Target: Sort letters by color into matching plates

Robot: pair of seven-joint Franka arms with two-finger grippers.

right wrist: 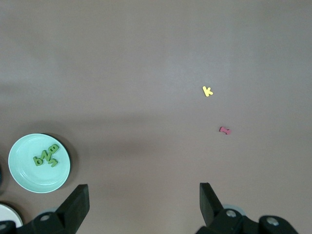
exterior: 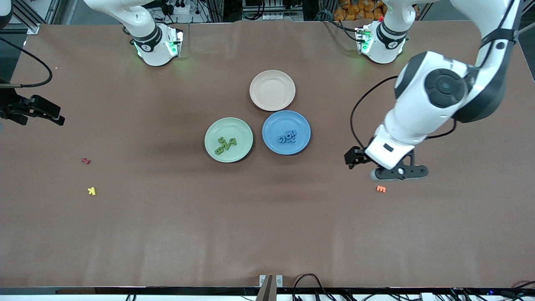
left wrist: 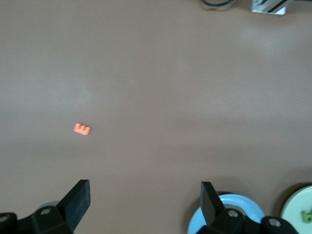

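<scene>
Blue letters (exterior: 287,136) too small to read

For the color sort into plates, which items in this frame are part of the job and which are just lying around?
Part of the job:
- green letters, in the green plate
- blue letters, in the blue plate

Lying about:
- beige-pink plate, nothing in it
- orange letter, near the left gripper
- yellow letter and red letter, toward the right arm's end of the table

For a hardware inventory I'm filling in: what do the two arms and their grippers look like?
Both arms are glossy white with dark grey joint caps and black bands; green lights glow at the bases. A black cable loops beside the left arm's wrist. The left gripper and right gripper have black, flat, wedge-shaped fingers.
</scene>
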